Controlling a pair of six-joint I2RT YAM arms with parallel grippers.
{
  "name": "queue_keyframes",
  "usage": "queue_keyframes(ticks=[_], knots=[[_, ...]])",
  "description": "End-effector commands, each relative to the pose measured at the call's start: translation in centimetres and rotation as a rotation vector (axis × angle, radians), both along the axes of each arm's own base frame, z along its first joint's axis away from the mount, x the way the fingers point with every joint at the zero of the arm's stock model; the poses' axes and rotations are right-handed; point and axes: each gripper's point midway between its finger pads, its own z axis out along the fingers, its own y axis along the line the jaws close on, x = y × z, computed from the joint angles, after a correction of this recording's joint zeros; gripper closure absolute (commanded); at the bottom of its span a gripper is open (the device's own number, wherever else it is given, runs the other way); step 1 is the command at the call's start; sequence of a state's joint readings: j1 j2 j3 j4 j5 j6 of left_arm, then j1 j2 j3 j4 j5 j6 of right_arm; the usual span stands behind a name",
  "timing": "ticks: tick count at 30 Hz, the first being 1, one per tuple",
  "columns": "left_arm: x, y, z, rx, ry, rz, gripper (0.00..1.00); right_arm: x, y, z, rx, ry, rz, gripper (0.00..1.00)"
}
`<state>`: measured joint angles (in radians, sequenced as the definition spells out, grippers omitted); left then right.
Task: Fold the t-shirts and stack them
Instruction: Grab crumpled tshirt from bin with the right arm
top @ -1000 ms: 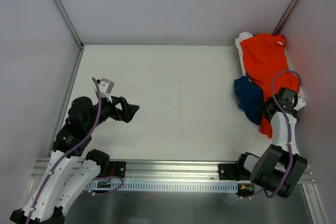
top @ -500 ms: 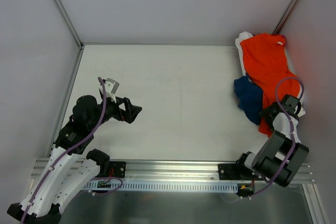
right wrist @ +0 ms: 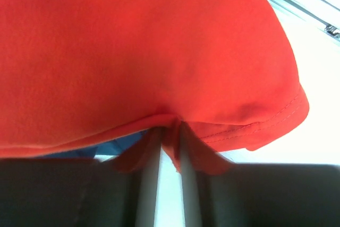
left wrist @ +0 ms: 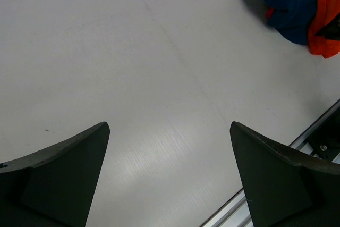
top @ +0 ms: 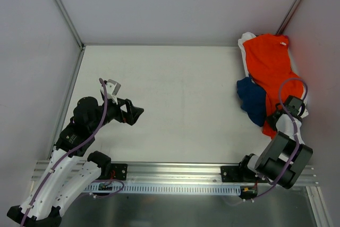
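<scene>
Orange cloth, bright and matte: the orange t-shirt (top: 271, 65), soft knit, lies on top of a heap in the table's far right corner. It runs as a long crumpled strip from the back corner along the right edge down to the right arm. Its surface is smooth with shallow folds, and the right wrist view shows a stitched hem line along the curved edge.

- Right gripper (right wrist: 170, 131) – jaws drawn narrow, pinching a small tuck of the orange t-shirt near its near end. The fingers (right wrist: 151, 158) show pale inner faces on dark bodies, with orange fabric pressed between them and bulging above.
- Navy t-shirt (top: 251, 99) – dark blue cloth, bunched and rumpled, on the left flank of the heap and touching the orange one. It is also seen from the left wrist, at the upper right.
- White t-shirt (top: 244, 43) – pale cloth beneath the orange one. Only its margins show, at the far end and along the right side.
- Left gripper (left wrist: 169, 126) – jaws spread wide and holding nothing, hanging over bare table on the left side, well apart from the heap. Its fingers (left wrist: 58, 174) are dark and wedge-shaped with a dull finish.
- Table (top: 175, 89) – white, flat and matte, with a fine ribbed grain visible close up.
- Rail (top: 175, 171) – silver metal, slotted, along the near edge, with both arm bases bolted to it.
- Cable (top: 98, 115) – thin and purple, looped along the left arm.
</scene>
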<state>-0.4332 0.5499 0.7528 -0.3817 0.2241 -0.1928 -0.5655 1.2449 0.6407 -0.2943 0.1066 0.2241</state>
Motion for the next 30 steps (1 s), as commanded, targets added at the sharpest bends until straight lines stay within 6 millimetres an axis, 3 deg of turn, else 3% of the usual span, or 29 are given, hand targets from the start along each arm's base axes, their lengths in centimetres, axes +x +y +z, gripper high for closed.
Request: queue_keyframes(ticks=[1, 4, 7, 10, 11, 15, 16, 17, 18, 20, 21, 22, 23, 25, 27, 28, 29, 30], knots=[[0.3, -0.2, 0.2, 0.009, -0.025, -0.008, 0.01, 0.1, -0.1, 0.8, -0.008, -0.041, -0.009, 0.87], [0.3, -0.2, 0.3, 0.007, -0.027, -0.011, 0.01, 0.0, 0.2, 0.9, -0.004, -0.042, -0.005, 1.0], [0.2, -0.2, 0.3, 0.008, -0.028, -0.009, 0.01, 0.3, 1.1, 1.6, -0.002, -0.061, 0.025, 0.99], [0.2, -0.2, 0.3, 0.007, -0.029, -0.012, 0.01, 1.0, 2.4, 4.0, -0.032, -0.101, 0.071, 0.99], [0.2, -0.2, 0.3, 0.007, -0.029, -0.014, 0.01, 1.3, 2.6, 5.7, -0.066, -0.136, 0.08, 0.99], [0.2, -0.2, 0.4, 0.008, -0.034, -0.015, 0.01, 3.0, 7.2, 12.1, -0.113, -0.237, 0.239, 0.99], [0.2, -0.2, 0.4, 0.008, -0.032, -0.015, 0.01, 4.0, 8.0, 15.7, -0.14, -0.304, 0.271, 1.0], [0.3, -0.1, 0.4, 0.009, -0.034, -0.009, 0.01, 4.5, 10.0, 17.4, -0.14, -0.333, 0.337, 0.99], [0.2, -0.2, 0.4, 0.009, -0.033, -0.012, 0.01, 4.8, 11.0, 20.4, -0.145, -0.379, 0.366, 1.0], [0.3, -0.2, 0.3, 0.012, -0.031, -0.011, 0.01, 5.4, 13.5, 23.1, -0.121, -0.433, 0.445, 1.0], [0.3, -0.1, 0.3, 0.013, -0.032, -0.01, 0.01, 5.6, 15.9, 23.6, -0.094, -0.43, 0.525, 0.99], [0.3, -0.2, 0.4, 0.015, -0.033, -0.01, 0.01, 6.0, 17.4, 26.3, -0.086, -0.489, 0.575, 1.0], [0.3, -0.1, 0.4, 0.014, -0.038, -0.009, 0.01, 5.7, 19.8, 27.0, -0.068, -0.487, 0.66, 0.99], [0.4, 0.1, 0.4, 0.017, -0.043, 0.002, 0.01, 6.4, 22.4, 29.6, -0.071, -0.512, 0.741, 1.0], [0.4, 0.3, 0.5, 0.019, -0.048, 0.011, 0.01, 5.7, 26.5, 30.6, -0.053, -0.5, 0.888, 0.99], [0.5, 0.3, 0.5, 0.021, -0.05, 0.015, 0.01, 6.6, 28.5, 30.0, -0.047, -0.456, 0.941, 0.99], [0.4, 0.3, 0.6, 0.019, -0.053, 0.013, 0.01, 5.7, 31.3, 32.5, -0.034, -0.491, 1.036, 0.99], [0.4, 0.3, 0.6, 0.02, -0.051, 0.013, 0.01, 5.5, 33.2, 33.2, -0.023, -0.486, 1.108, 0.99]])
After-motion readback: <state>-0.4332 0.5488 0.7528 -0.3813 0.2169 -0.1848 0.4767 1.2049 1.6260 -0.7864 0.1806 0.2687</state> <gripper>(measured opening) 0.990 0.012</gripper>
